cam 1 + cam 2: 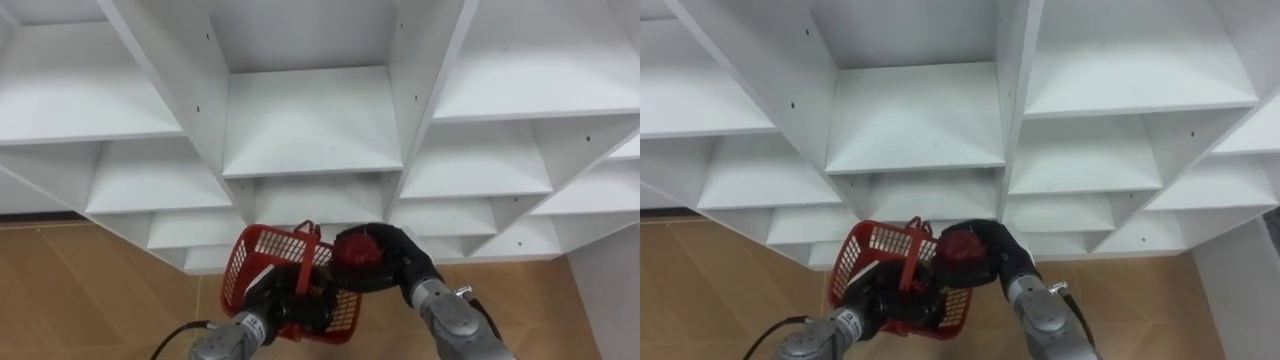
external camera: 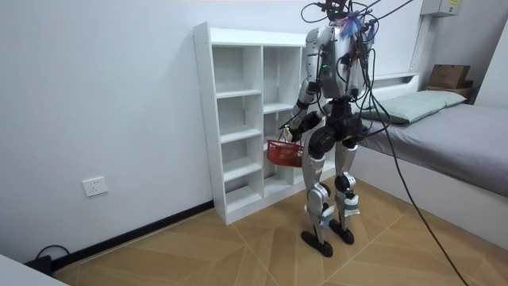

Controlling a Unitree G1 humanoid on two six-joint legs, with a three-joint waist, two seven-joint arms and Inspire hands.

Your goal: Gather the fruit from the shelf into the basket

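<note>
I stand facing a white shelf unit [image 1: 310,130] whose compartments in view hold nothing. My left hand [image 1: 290,305] is curled round the handle of a red plastic basket [image 1: 262,262] held low in front of the bottom shelves. My right hand [image 1: 400,262] is shut on a dark red round fruit [image 1: 358,258], held just above the basket's right rim. In the right eye view the fruit [image 1: 962,250] sits in the same hand [image 1: 1002,258] over the basket [image 1: 865,255]. The room view has the basket [image 2: 283,152] at hip height beside the shelf unit [image 2: 238,119].
A wooden floor [image 1: 90,290] lies below the shelves. A bed [image 2: 444,135] stands behind me at the room view's right. A wall socket [image 2: 94,187] and a dark skirting board run along the wall at the room view's left.
</note>
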